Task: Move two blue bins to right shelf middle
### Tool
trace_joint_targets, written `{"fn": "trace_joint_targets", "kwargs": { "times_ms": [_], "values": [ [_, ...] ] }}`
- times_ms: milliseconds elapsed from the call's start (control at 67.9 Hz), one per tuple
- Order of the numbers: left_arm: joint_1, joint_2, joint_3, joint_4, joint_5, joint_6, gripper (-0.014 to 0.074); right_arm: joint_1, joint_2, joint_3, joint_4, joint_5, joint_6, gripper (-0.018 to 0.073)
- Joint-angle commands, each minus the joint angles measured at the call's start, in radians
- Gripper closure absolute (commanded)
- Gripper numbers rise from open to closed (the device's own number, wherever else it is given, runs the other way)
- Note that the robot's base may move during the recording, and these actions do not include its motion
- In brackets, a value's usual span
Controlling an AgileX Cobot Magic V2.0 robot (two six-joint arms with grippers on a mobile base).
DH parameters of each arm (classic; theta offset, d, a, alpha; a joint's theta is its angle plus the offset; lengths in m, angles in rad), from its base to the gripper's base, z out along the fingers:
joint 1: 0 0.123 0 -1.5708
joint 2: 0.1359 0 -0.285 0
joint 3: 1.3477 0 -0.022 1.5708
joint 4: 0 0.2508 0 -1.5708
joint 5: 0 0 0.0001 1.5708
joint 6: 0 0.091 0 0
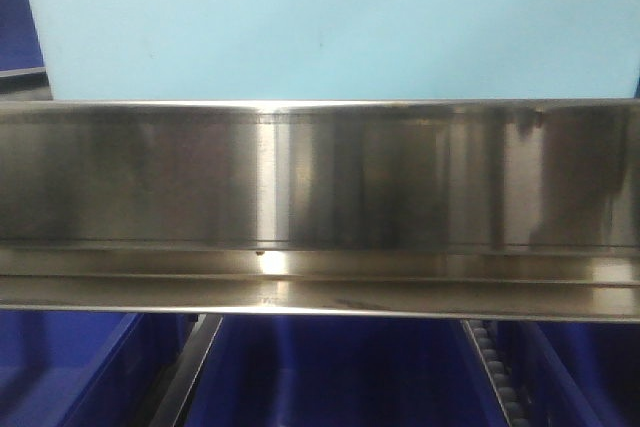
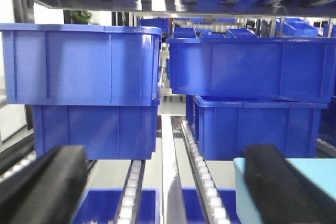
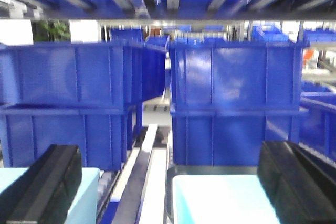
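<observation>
Approach stage; nothing gripped.
Blue bins (image 2: 79, 64) are stacked in 2 pairs on the roller shelf (image 2: 199, 171); left gripper (image 2: 163, 182) and right gripper (image 3: 168, 182) are spread wide, empty. Advance onto 1 bin is judged next.

The bins (image 2: 84, 64) are showing deep blue. The shelf bar (image 1: 320, 207) is shining silver with dark streaks. The box (image 1: 330, 27) is looking pale blue. The rollers (image 2: 129, 195) are looking white.

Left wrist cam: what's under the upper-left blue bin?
Another blue bin, stacked directly beneath the upper bin, sitting on the roller track. Both bins' insides are hidden by their walls.
</observation>
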Motion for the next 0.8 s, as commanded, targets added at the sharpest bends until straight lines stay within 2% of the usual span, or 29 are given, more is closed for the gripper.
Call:
{"fn": "trace_joint_targets", "kwargs": {
  "times_ms": [0,59,103,221,295,368,530,663,707,780],
  "values": [
    [-0.032,0.063,-0.055,-0.011,0.032,0.001,0.0014,0.004,0.039,-0.039,-0.001,0.004,-0.005,-0.0009],
    [-0.073,0.102,-0.078,-0.011,0.039,0.001,0.0013,0.008,0.079,-0.075,0.004,0.046,-0.011,-0.0009],
    [-0.116,0.143,-0.099,-0.011,0.051,0.001,0.0016,0.016,0.119,-0.118,0.028,0.097,-0.053,-0.0009],
    [-0.221,0.244,-0.164,-0.011,0.096,0.001,0.0016,0.059,0.243,-0.253,0.161,0.225,-0.187,-0.0009],
    [-0.271,0.312,-0.218,-0.011,0.144,0.001,0.0016,0.093,0.326,-0.335,0.22,0.306,-0.197,-0.0009],
    [-0.31,0.388,-0.285,-0.011,0.223,0.001,0.0016,0.134,0.424,-0.413,0.228,0.401,-0.197,-0.0009],
    [-0.327,0.589,-0.473,-0.011,0.411,0.001,0.0016,0.222,0.63,-0.578,0.228,0.558,-0.197,-0.0009],
    [-0.327,0.729,-0.594,-0.011,0.49,-0.006,0.0016,0.293,0.761,-0.669,0.22,0.616,-0.197,-0.0009],
    [-0.327,0.768,-0.622,-0.004,0.513,-0.015,0.0016,0.316,0.798,-0.689,0.199,0.633,-0.19,-0.0009],
    [-0.327,0.847,-0.673,0.036,0.572,-0.074,0.0016,0.343,0.871,-0.729,0.103,0.677,-0.092,-0.0009]
  ]
}}
